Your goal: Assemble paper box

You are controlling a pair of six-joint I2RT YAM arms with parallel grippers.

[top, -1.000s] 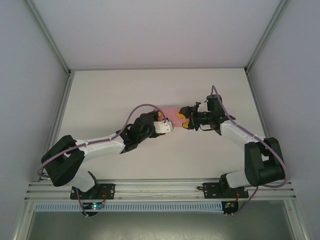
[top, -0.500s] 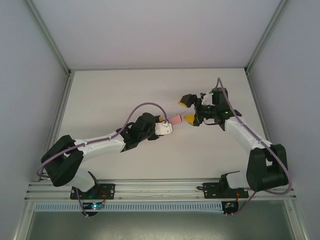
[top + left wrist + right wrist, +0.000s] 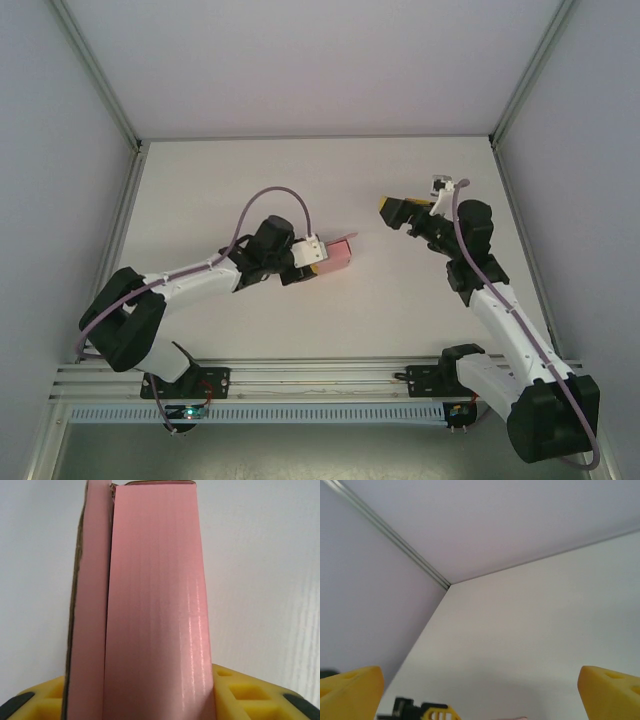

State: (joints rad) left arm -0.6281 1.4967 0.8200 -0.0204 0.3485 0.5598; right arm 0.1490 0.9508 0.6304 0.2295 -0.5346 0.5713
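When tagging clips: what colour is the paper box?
Plain pink paper box, clearest in the left wrist view.

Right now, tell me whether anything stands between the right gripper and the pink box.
Nothing visible does. The pink paper box sits clamped in the left gripper, and the right gripper hangs open off to its right. Between them the top view shows bare white table.
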